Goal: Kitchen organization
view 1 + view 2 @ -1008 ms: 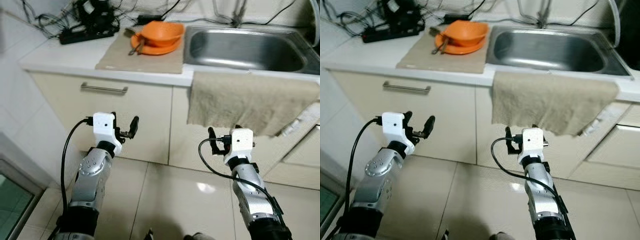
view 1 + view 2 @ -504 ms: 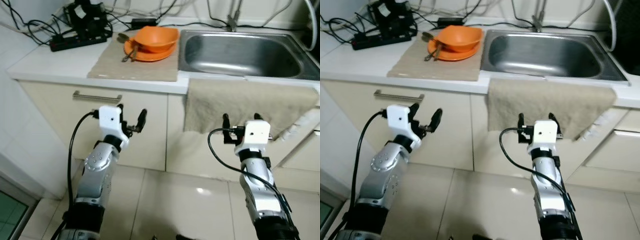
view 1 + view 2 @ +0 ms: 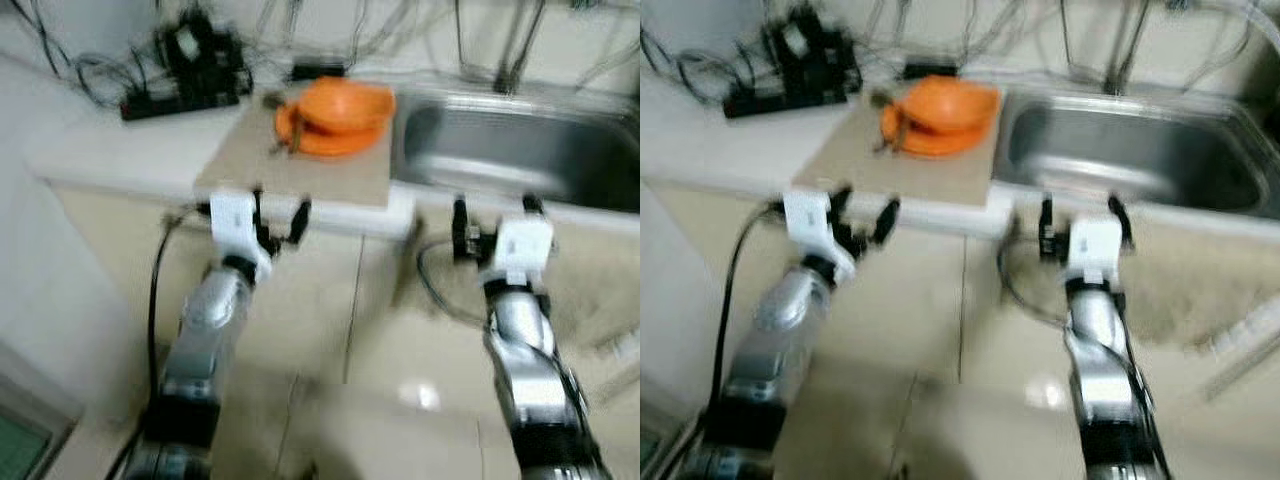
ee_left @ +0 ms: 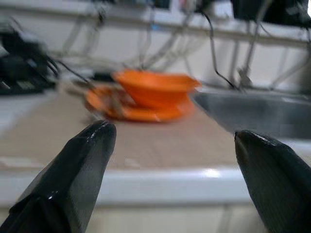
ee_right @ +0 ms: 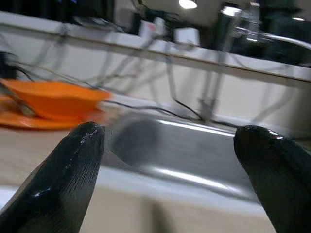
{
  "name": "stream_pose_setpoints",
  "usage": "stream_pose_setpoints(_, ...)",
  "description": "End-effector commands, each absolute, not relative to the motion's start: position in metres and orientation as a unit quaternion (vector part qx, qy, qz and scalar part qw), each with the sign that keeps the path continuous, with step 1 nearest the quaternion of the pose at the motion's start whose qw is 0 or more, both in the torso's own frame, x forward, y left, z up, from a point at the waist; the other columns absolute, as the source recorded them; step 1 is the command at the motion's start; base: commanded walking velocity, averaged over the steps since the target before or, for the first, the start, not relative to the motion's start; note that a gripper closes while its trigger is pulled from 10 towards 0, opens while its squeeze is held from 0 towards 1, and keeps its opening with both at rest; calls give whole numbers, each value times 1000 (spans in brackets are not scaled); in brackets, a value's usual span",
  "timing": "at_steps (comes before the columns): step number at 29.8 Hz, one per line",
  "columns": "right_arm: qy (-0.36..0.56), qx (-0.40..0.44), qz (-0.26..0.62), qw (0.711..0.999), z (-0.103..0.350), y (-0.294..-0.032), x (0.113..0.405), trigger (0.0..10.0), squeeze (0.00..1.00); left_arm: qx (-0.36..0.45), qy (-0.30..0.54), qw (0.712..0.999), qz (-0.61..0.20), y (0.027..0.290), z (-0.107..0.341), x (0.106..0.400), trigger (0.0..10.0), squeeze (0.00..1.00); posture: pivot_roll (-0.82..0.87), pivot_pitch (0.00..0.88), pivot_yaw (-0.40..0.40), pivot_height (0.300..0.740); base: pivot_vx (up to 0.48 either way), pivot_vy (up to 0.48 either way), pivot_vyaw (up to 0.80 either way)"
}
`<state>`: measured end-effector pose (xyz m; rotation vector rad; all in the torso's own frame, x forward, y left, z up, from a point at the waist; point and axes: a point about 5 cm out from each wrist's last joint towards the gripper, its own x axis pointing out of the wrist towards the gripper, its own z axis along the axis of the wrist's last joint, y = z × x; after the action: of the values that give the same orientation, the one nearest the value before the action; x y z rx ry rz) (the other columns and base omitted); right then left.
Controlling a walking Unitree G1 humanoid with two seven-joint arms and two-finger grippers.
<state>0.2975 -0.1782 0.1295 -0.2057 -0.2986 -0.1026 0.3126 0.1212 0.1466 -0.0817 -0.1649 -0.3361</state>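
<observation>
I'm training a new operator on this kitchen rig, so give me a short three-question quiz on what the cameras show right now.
1. True or false: the orange bowl sits on an orange plate, on the beige mat beside the steel sink.
2. Multiple choice: the left gripper is (A) shut on a spoon, (B) open and empty, before the counter edge, (C) inside the sink.
3. Fill in: the right gripper is open and lined up with the ____.

Key: 1 true. 2 B; the left wrist view shows its fingers spread, nothing between. 3 sink; the right wrist view looks at its basin.
</observation>
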Motion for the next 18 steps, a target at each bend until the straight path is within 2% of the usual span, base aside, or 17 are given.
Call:
stream_pose_setpoints(1, -144, -99, -45, 984, 128, -172, 299, 10000, 0, -26, -88, 982, -166, 123, 152, 313, 10000, 0, -17, 0, 36, 740, 480, 0, 0)
stream_pose_setpoints(7, -142, -101, -45, 984, 127, -171, 301, 10000, 0, -14, -94, 979, -183, 114, 156, 315, 10000, 0, -17, 0, 41, 740, 467, 0, 0)
stream_pose_setpoints(18, -137, -91, -50, 985, 123, -166, 301, 10000, 0, -9, -87, 979, -186, 111, 154, 317, 10000, 0, -29, 0, 48, 740, 335, -336, 0)
